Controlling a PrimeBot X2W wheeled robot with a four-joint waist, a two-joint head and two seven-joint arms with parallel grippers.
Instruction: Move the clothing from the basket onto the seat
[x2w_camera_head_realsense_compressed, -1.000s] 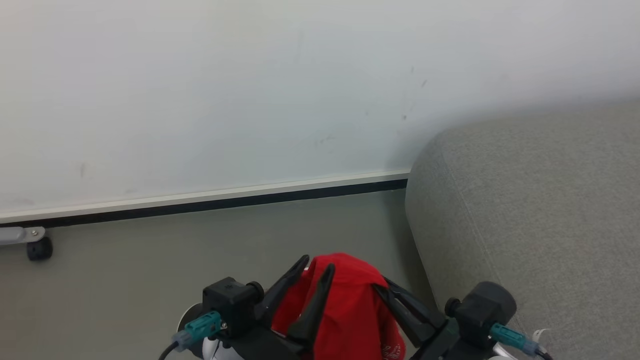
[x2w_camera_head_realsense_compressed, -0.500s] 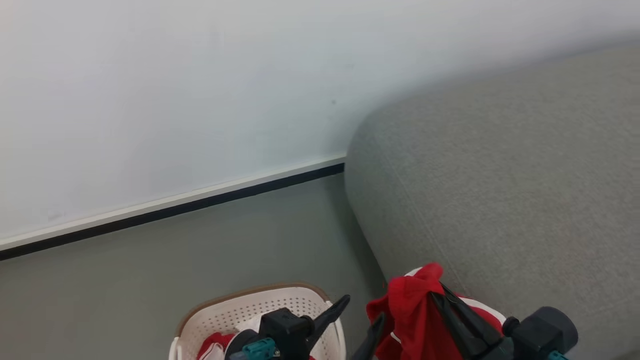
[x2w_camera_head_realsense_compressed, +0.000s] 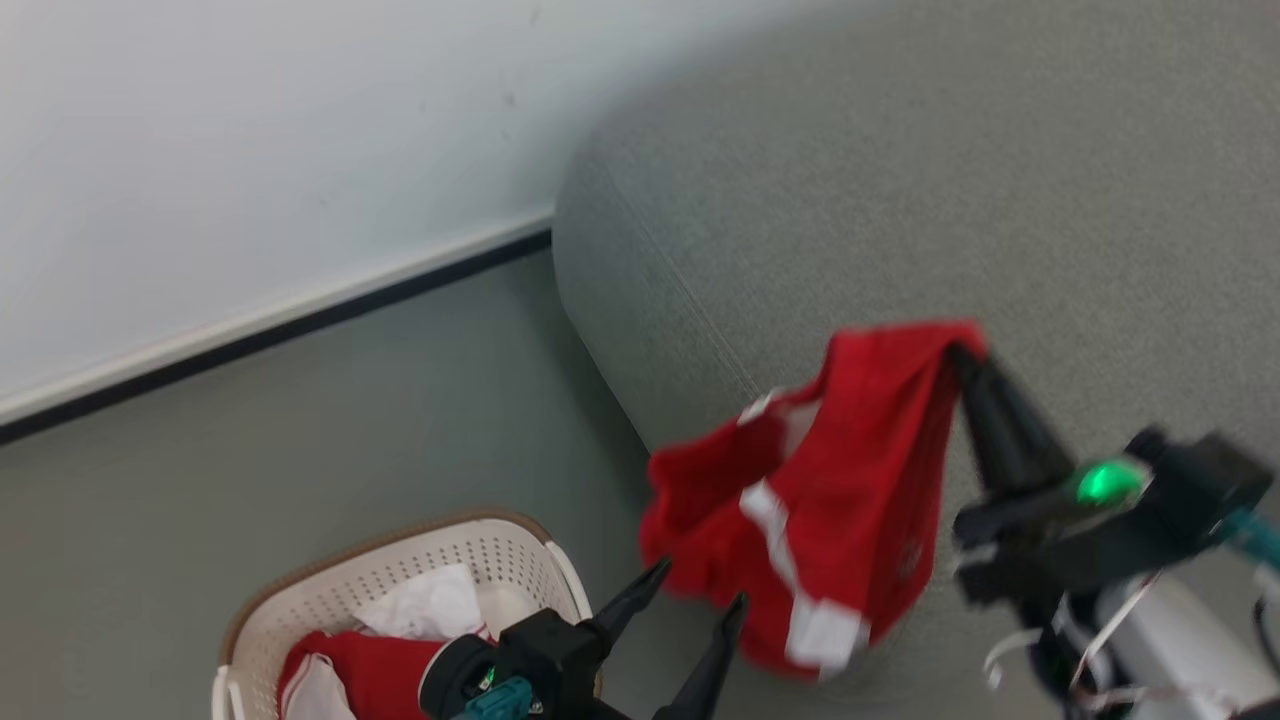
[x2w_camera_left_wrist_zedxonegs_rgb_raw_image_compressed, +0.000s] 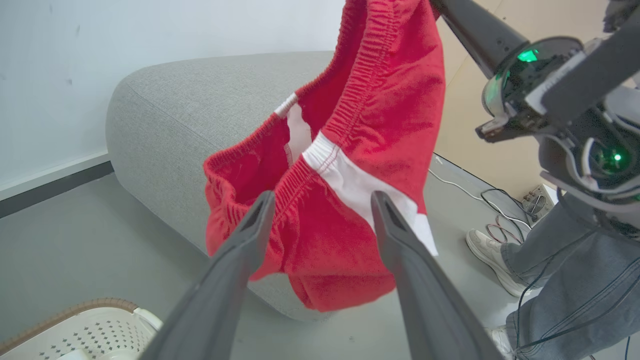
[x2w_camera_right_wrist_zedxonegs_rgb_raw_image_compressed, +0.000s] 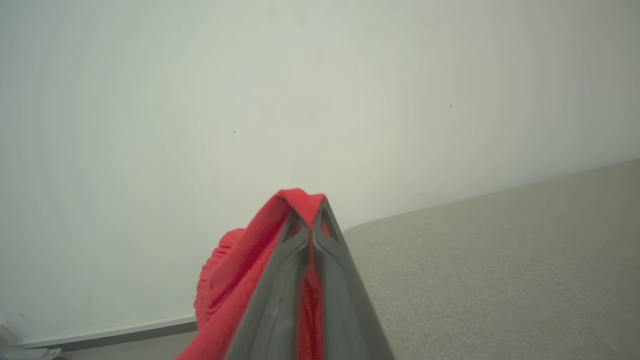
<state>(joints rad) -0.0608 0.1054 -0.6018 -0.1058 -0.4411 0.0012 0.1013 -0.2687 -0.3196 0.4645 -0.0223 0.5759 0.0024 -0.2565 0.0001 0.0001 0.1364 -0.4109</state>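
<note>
One red garment (x2w_camera_head_realsense_compressed: 840, 480) hangs from the right gripper (x2w_camera_head_realsense_compressed: 962, 352), fingers pinched tight on smooth cloth away from its waistband, carried high, likely so it clears the seat (x2w_camera_head_realsense_compressed: 900, 180) edge. The left gripper (x2w_camera_head_realsense_compressed: 702, 583) is spread wide, empty, just beside it. More clothing (x2w_camera_head_realsense_compressed: 370, 670) sits in the basket (x2w_camera_head_realsense_compressed: 420, 585) on the floor (x2w_camera_head_realsense_compressed: 300, 420).

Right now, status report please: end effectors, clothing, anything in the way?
Right end effector shut on red shorts, hanging by seat edge. Left end effector open, beside basket; red clothing inside. Person's leg nearby.
</note>
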